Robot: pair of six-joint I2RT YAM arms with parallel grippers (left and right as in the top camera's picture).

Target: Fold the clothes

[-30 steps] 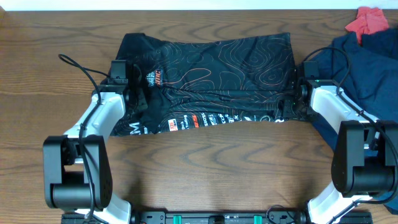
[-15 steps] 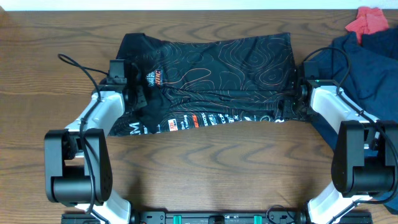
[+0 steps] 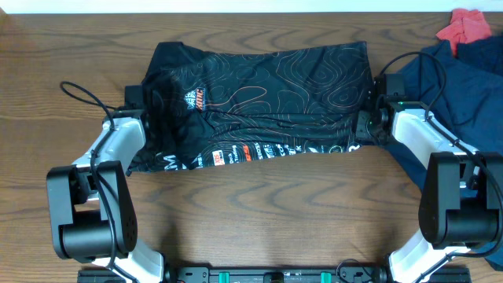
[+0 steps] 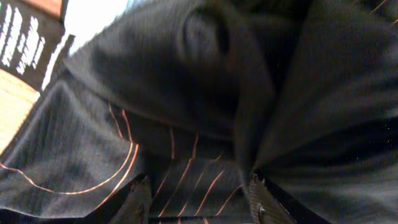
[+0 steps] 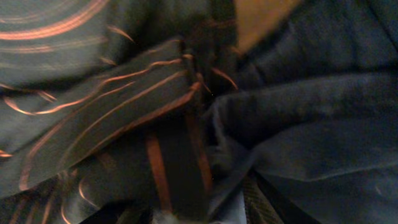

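now | left hand (image 4: 198,202) part open at jersey (image 3: 275,86) left edge | right hand (image 3: 371,124) part open at right edge

Robotics lab or test bench rather than a home. Evidence: wood-grain worktop (image 3: 251,212) bearing two white-and-black arms, left arm (image 3: 118,145) and right arm (image 3: 416,132), above a black base rail (image 3: 275,275) with green connectors at the near edge; exposed cables (image 3: 82,93) looping loose; black jersey (image 3: 275,86) spread flat, navy garment (image 3: 464,79) and red cloth (image 3: 464,25) heaped at the far right.
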